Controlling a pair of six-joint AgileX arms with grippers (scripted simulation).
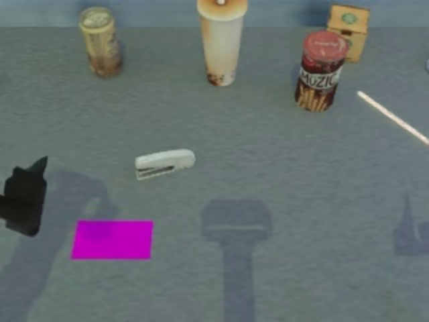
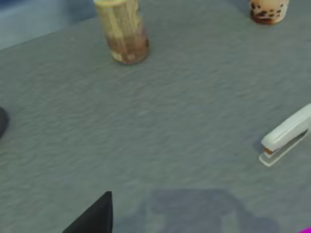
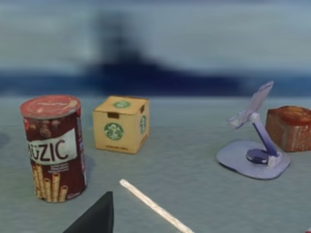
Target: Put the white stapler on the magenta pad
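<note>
Top view shows the white stapler (image 1: 165,164) lying free on the table (image 1: 281,168), left of centre, just up and right of the magenta pad (image 1: 112,239) and apart from it, with its long axis running nearly left-right, its right end tipped slightly toward the far edge and its dark slot facing the near edge. It looks small, rigid and light with a smooth rounded top, so I judge a pinch across the narrow width at mid-length is safest. The left gripper (image 1: 27,194) hangs at the left edge, whether spread or closed I cannot tell, and the right gripper is out of the top view.

White stapler (image 1: 165,163) lies flat (apart from magenta pad (image 1: 112,239)).
</note>
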